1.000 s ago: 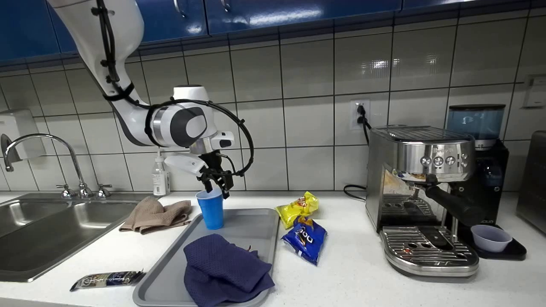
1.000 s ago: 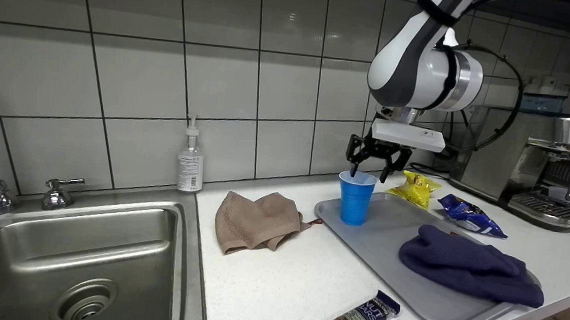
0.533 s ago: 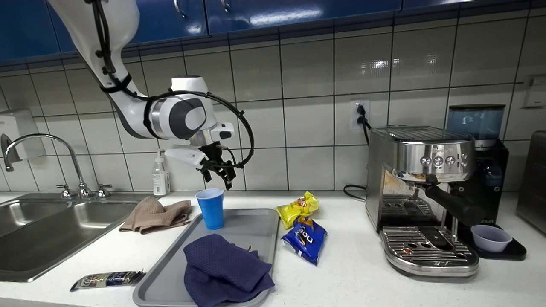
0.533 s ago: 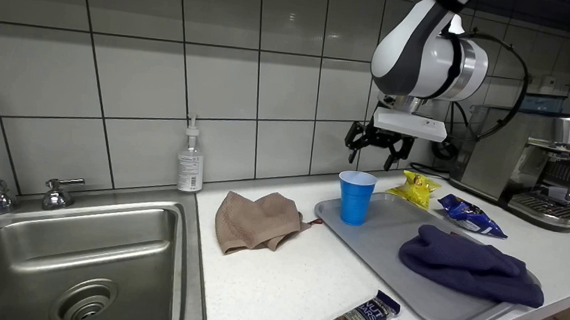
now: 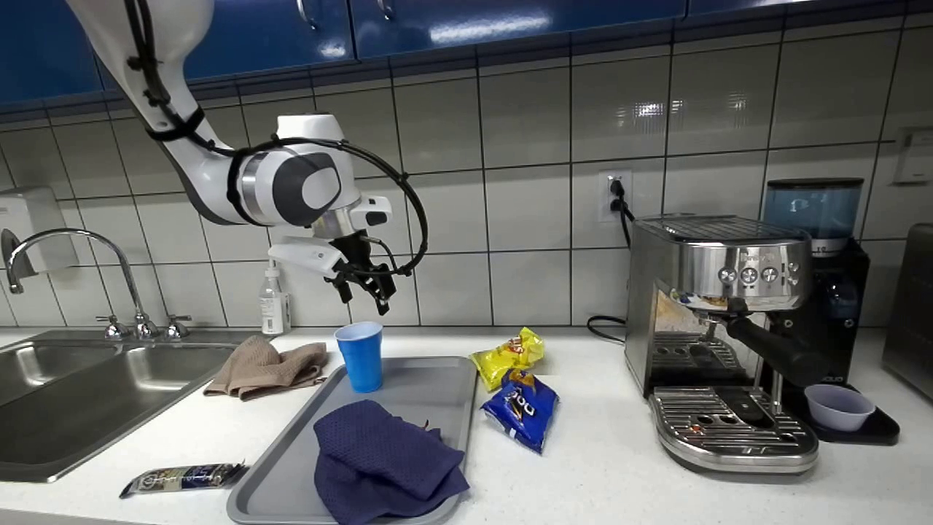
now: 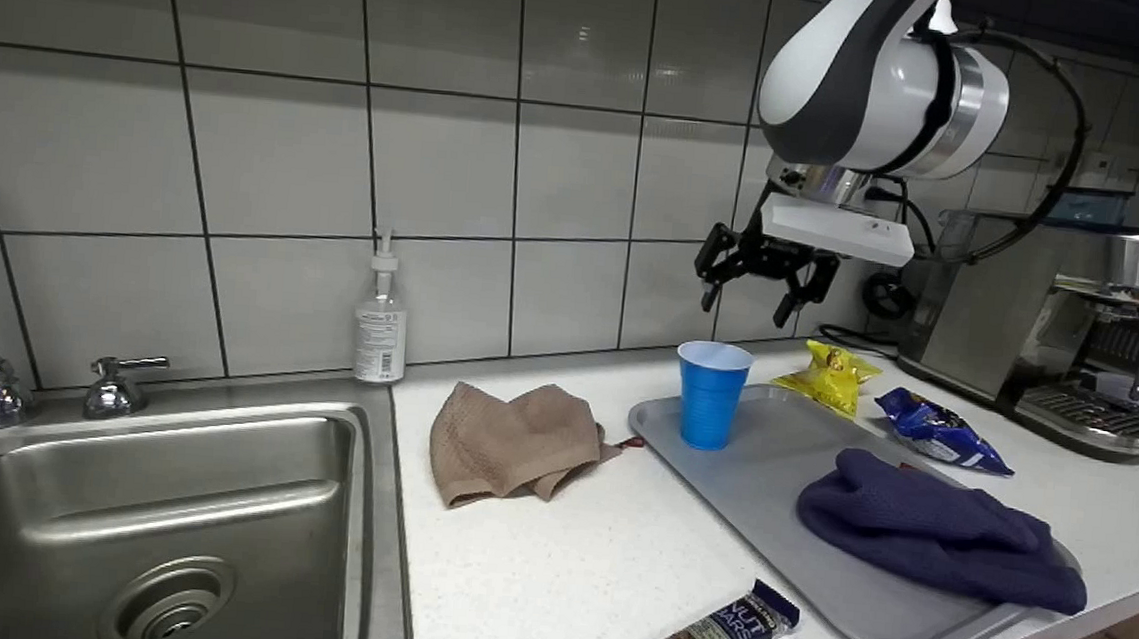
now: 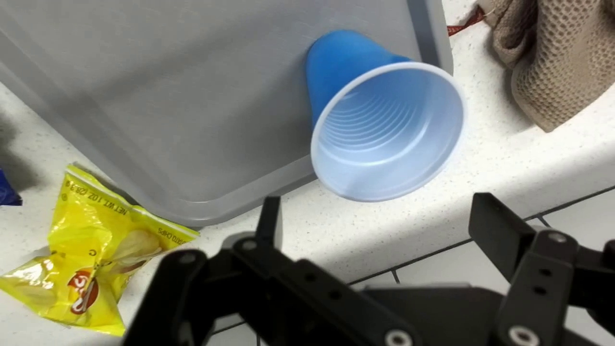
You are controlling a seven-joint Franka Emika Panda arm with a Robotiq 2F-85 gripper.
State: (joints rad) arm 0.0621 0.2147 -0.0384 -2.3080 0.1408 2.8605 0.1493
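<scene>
Jaws stand wide apart with nothing between them, their black fingertips [image 7: 269,220] hanging above the blue plastic cup [image 6: 711,402] without touching it. The cup sits upright roughly below them, near a corner of the grey serving tray [image 6: 758,485], while the yellow potato chip bag [image 7: 98,262] lies beside the tray, lower than the jaws and off to one side. Any descent a little off-centre could catch the rim and tip the cup, since it looks light and narrows towards its base; standing so close to the tray's edge, it might then roll onto the countertop [image 5: 605,456]. A low sideways sweep would carry the same risk. As for looks, the cup is a tapered disposable type, blue outside and white within, with a pale rim and fine rings ridging its inner wall; no dent shows, though its inside bottom is hard to make out.
</scene>
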